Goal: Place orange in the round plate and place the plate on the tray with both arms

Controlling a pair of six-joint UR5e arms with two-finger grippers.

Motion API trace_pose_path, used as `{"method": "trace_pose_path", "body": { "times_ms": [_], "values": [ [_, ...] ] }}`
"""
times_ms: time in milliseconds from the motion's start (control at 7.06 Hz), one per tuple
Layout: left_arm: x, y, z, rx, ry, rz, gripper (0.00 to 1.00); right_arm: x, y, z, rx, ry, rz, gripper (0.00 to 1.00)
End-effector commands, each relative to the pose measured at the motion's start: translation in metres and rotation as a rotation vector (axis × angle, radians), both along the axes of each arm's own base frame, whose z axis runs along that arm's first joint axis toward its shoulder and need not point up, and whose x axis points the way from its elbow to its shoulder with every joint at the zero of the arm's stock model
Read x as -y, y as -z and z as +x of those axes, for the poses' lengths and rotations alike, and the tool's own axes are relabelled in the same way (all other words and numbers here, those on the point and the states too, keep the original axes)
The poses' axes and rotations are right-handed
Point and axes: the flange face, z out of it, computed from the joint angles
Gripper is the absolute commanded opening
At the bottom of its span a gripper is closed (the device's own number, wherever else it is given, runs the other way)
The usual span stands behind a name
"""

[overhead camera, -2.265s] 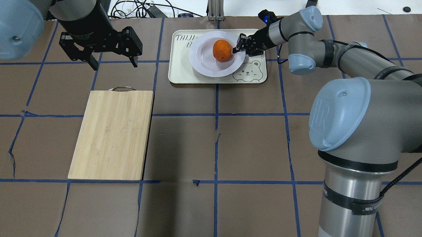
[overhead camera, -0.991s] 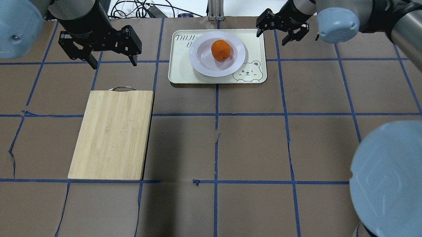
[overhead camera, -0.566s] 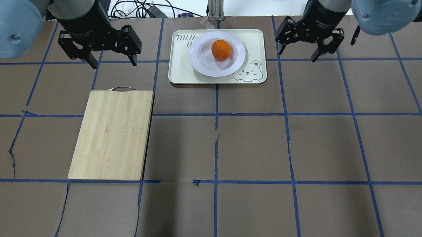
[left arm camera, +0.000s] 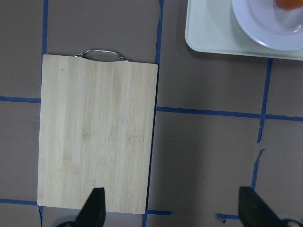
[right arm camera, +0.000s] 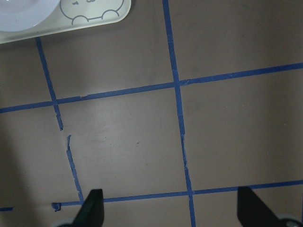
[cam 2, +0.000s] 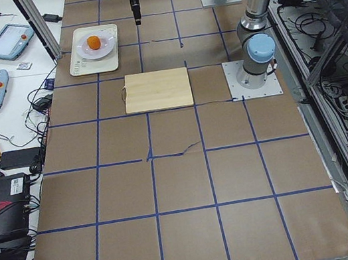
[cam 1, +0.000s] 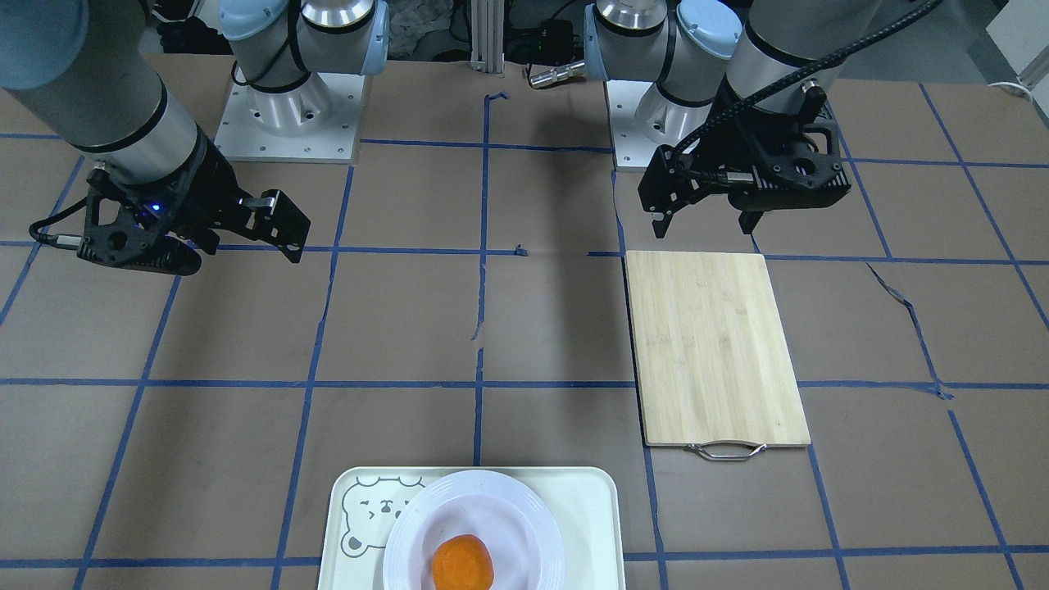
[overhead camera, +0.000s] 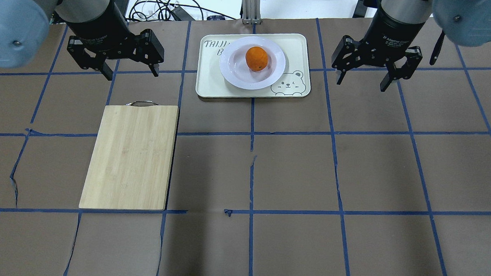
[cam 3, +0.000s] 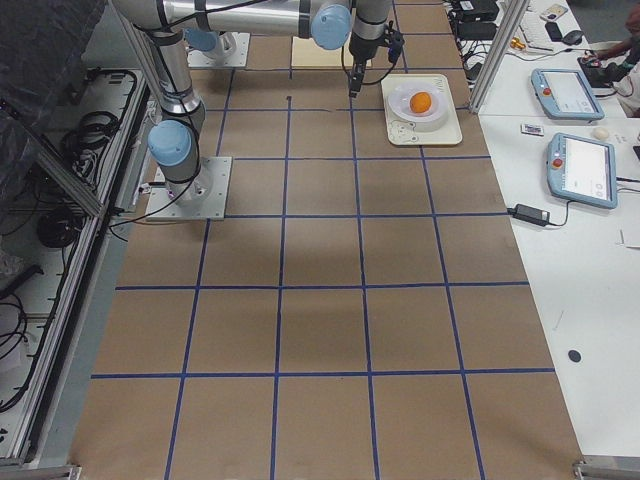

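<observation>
Hanging wide apart and empty, the left fingers (overhead camera: 153,67) sit above the brown surface (overhead camera: 293,172) on the tray's (overhead camera: 208,81) left. The right fingers (overhead camera: 385,82), equally parted and empty, hang on its right. On the tray rests the round plate (overhead camera: 235,70), holding the orange (overhead camera: 257,58). A cutting board (overhead camera: 130,156) lies robot-side of the tray, leftward.

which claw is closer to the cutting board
Left. The left claw hangs high, roughly over the cutting board, which takes up the left part of its wrist view. The right claw is far off, on the other side of the tray.
</observation>
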Motion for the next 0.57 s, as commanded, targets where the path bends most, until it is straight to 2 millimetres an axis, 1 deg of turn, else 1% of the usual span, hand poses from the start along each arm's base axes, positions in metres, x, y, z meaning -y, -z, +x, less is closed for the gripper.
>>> {"method": "trace_pose_path", "body": {
  "times_ms": [0, 142, 425],
  "values": [
    [0.000, -0.001, 0.000, 0.000, 0.000, -0.001, 1.00, -0.011, -0.012, -0.002, -0.043, -0.003, -0.013, 1.00],
    [0.000, 0.000, -0.001, 0.000, 0.001, 0.001, 1.00, -0.020, -0.022, -0.001, -0.045, -0.008, -0.032, 1.00],
    [0.000, 0.000, -0.001, 0.000, 0.001, 0.001, 1.00, -0.038, -0.020, -0.002, -0.045, -0.003, -0.030, 1.00]
  ]
}}
